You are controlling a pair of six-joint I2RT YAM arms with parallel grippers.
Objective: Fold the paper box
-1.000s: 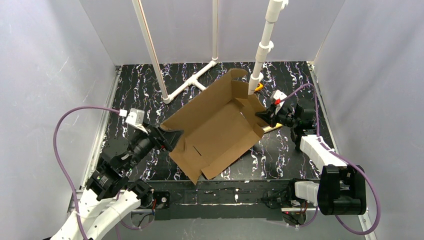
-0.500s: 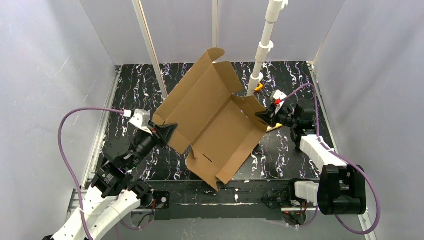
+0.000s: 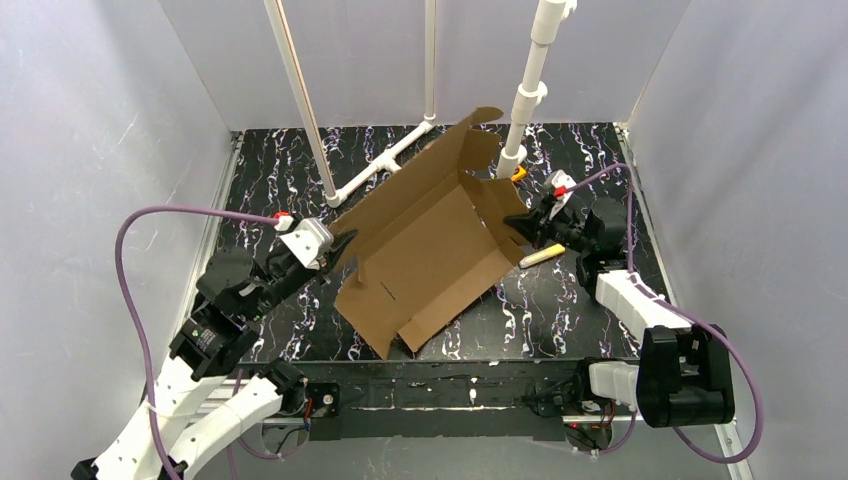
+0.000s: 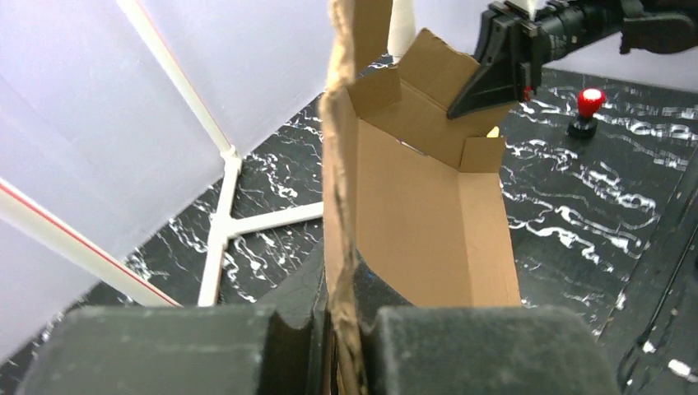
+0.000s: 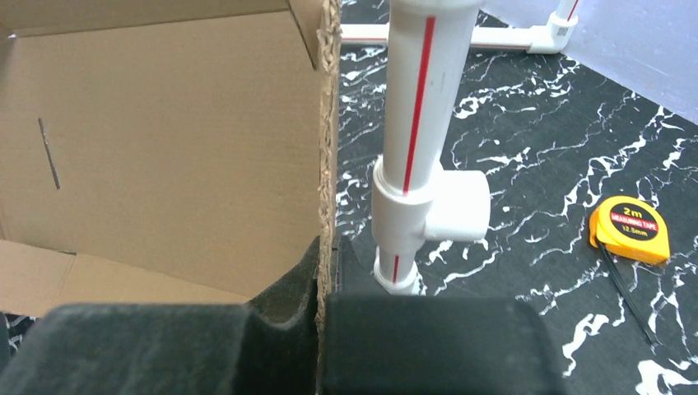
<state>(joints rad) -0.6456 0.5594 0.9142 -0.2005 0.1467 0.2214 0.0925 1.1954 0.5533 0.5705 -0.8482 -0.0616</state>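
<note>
Table [image 3: 600, 150]: black top with white marble veining. White panel walls [image 3: 90, 120] on three sides.

White PVC upright [image 5: 409, 140] with a red line down its length and a tee fitting low on it; it stands on the far half of the table. PVC T-piece [image 3: 385, 160] lies flat at far centre. A thin white pole [image 3: 300, 90] with a red stripe leans up from it.

Yellow tape measure [image 5: 630, 229], marked "2m", lies near the upright's foot, black strap trailing. Pale yellow stick [image 3: 541, 256] lies flat, right of centre. Small red-capped item [image 4: 586, 103]: identity unclear.
</note>
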